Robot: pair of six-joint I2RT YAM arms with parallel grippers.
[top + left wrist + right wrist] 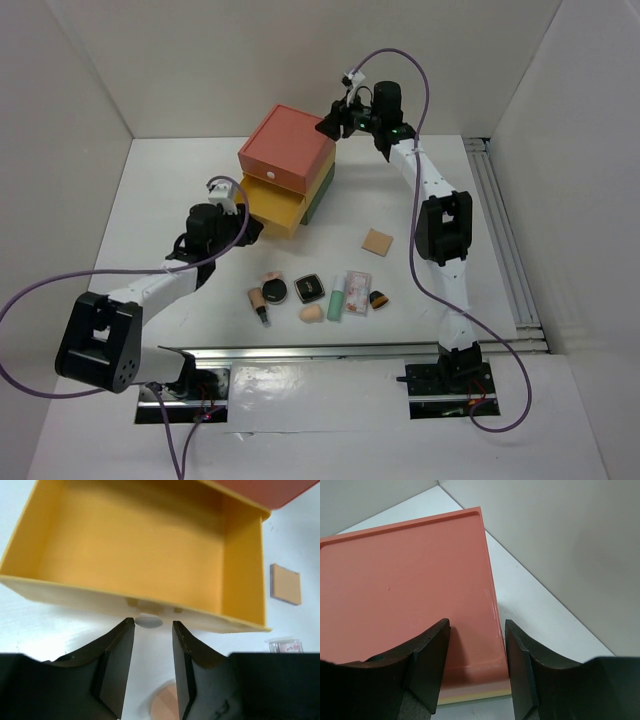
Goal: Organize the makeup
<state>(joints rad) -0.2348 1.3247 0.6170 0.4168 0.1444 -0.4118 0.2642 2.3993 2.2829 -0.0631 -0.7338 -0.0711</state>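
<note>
Left gripper [153, 625] has its fingers narrowly apart around the white knob [148, 621] of the yellow drawer [140, 545], so I'd pinch it square and pull straight. Right gripper [476, 630], fingers parted over the red top [395, 590], should brace the box. Makeup [309, 289] is lower centre in the top view.

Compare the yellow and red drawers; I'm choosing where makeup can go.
The yellow drawer is pulled out, its inside bare; the red drawer is shut. The yellow drawer sits below the red drawer. The open left gripper faces the yellow drawer's knob; the open right gripper hangs over the red drawer. Both have pale round knobs.
</note>
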